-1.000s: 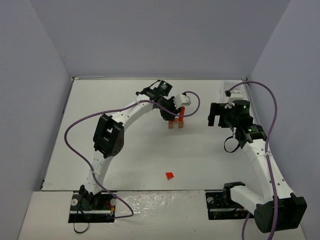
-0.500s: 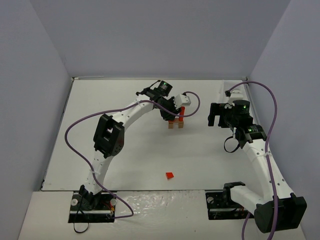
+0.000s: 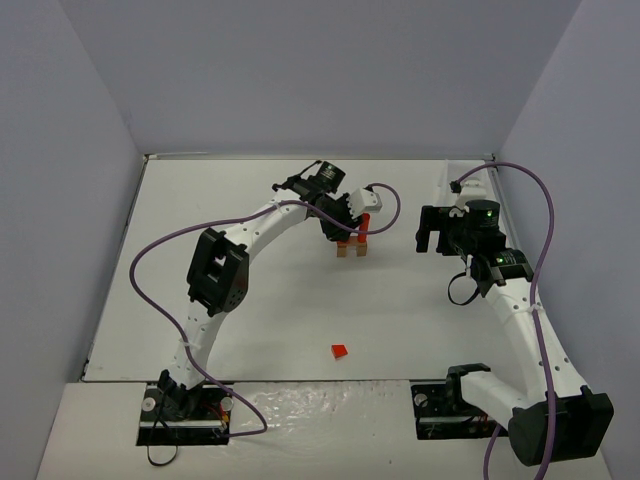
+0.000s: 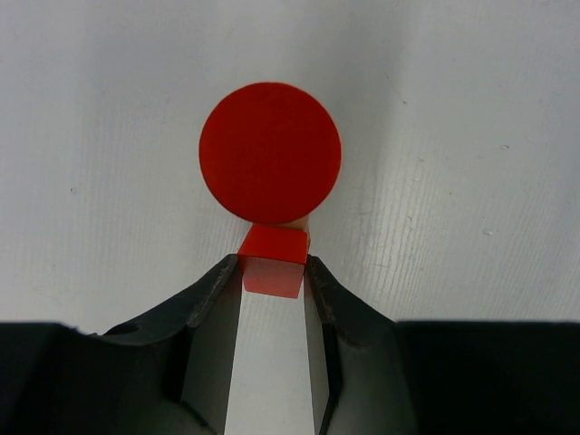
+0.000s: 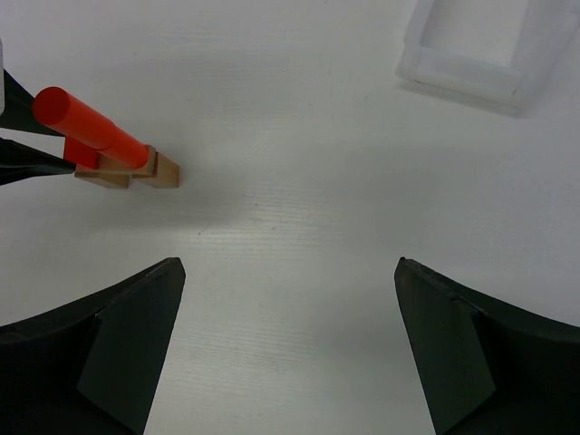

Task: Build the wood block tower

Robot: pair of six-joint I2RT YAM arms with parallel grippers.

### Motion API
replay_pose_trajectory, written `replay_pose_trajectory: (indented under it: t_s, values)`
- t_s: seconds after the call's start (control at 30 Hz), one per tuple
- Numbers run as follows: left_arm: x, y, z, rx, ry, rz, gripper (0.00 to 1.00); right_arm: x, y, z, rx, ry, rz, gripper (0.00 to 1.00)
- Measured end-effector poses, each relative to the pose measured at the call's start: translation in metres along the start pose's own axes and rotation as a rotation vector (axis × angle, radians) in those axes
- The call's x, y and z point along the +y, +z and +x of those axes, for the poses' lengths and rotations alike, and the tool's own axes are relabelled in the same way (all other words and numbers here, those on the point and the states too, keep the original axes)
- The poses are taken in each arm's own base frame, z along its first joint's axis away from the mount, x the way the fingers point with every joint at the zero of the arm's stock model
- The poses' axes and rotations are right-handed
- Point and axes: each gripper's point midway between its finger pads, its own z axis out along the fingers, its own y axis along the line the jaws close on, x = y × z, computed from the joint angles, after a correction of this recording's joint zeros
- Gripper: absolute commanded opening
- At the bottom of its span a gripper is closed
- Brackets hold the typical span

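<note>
Soft, even light from above keeps the white tabletop (image 3: 280,320) bright. Shadows are faint, with blurred edges. The overhead view is sharp; in both wrist views the tabletop shades to grey toward the top edge.

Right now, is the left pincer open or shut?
Shut: in the left wrist view the left pincer clamps a small red block between its fingers, beside the red cylinder.

Wood block tower (image 3: 352,243), set on the far half of the table (image 3: 250,330). A cylinder (image 5: 91,130) is stood on base blocks (image 5: 136,170), and a small block (image 4: 272,263) is pinched beside it by the left gripper (image 3: 345,228). The right gripper (image 3: 430,232) is placed to the right, with a tray (image 5: 462,72) behind it. A loose wedge (image 3: 341,351) is found well apart, near the arm bases.
</note>
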Motion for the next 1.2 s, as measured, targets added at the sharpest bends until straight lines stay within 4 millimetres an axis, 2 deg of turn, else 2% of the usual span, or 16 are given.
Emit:
replay_pose_trajectory:
  t_s: [0.07, 0.13, 0.23, 0.63, 1.2]
  values:
    - [-0.0002, 0.0001, -0.0001, 0.000, 0.000, 0.000, 0.04, 0.0000, 0.0000, 0.0000, 0.000, 0.000, 0.000, 0.99]
    - [-0.0002, 0.0001, -0.0001, 0.000, 0.000, 0.000, 0.20, 0.0000, 0.0000, 0.0000, 0.000, 0.000, 0.000, 0.99]
    - [-0.0002, 0.0001, -0.0001, 0.000, 0.001, 0.000, 0.25, 0.0000, 0.0000, 0.0000, 0.000, 0.000, 0.000, 0.99]
    - [-0.0026, 0.0011, -0.0010, 0.001, 0.005, 0.004, 0.37, 0.0000, -0.0001, -0.0001, -0.001, 0.000, 0.000, 0.99]
    - [0.0009, -0.0034, -0.0016, 0.013, 0.009, -0.026, 0.45, 0.0001, -0.0007, -0.0005, -0.003, -0.004, -0.001, 0.99]
